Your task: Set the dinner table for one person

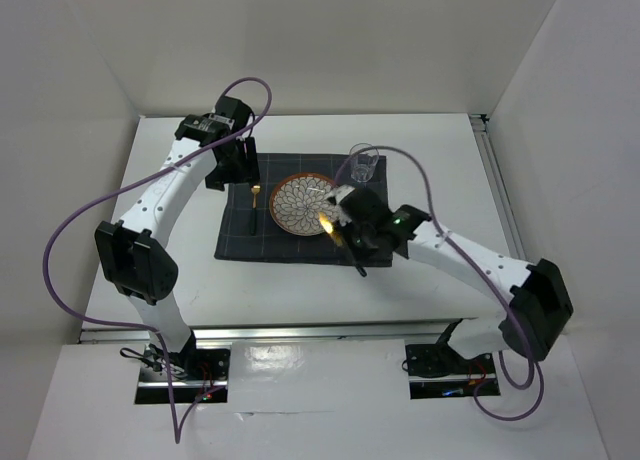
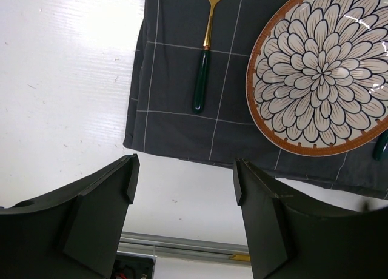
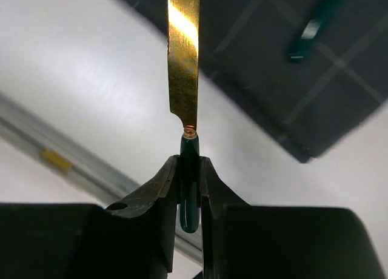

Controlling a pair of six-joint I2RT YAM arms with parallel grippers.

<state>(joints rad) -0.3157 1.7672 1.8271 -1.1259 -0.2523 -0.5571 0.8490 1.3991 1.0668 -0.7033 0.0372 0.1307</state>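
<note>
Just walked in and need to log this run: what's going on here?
Two arms are laying a place setting on the white dinner table. The right tool is shut on a knife by its green handle, blade near the right rim of the plate. The left tool hangs open and empty by the placemat. A fork lies on the placemat left of the plate; a glass stands at its far right corner.
</note>
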